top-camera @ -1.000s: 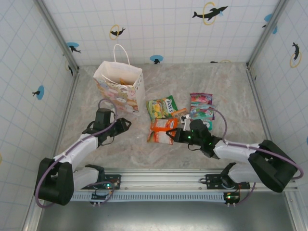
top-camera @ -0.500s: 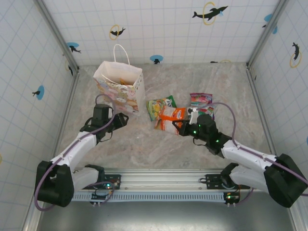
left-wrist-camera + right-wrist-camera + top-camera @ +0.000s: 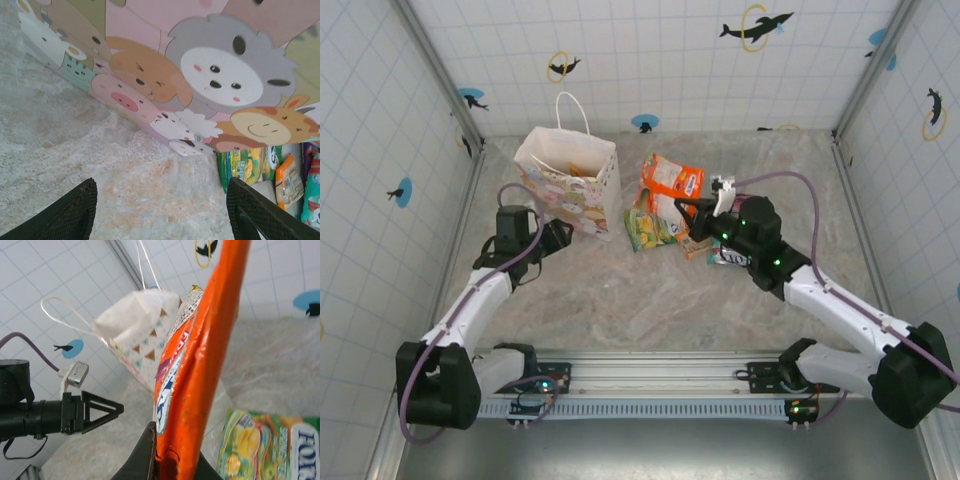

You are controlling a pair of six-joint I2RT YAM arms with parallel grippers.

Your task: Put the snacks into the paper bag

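Holding: right end effector (image 3: 703, 213) is clenched on the orange packet (image 3: 672, 183), lifted just right of the paper bag (image 3: 578, 208).
Idle: left end effector (image 3: 160, 200) is released and empty, low beside the bag's printed side.
Advice: rise above the rim, centre over the mouth, then let go; avoid the handles (image 3: 570, 110).
Waiting: green packet (image 3: 655, 225) lies on the worktop (image 3: 620, 300).

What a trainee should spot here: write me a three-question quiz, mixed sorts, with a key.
1. True or false: the right gripper is shut on the orange packet.
2. The left gripper is: A open and empty; B shut on a handle; C shut on a pink packet.
3. Fill in: seen from the top, the green packet lies to the ___ of the paper bag.
Key: 1 true; 2 A; 3 right.
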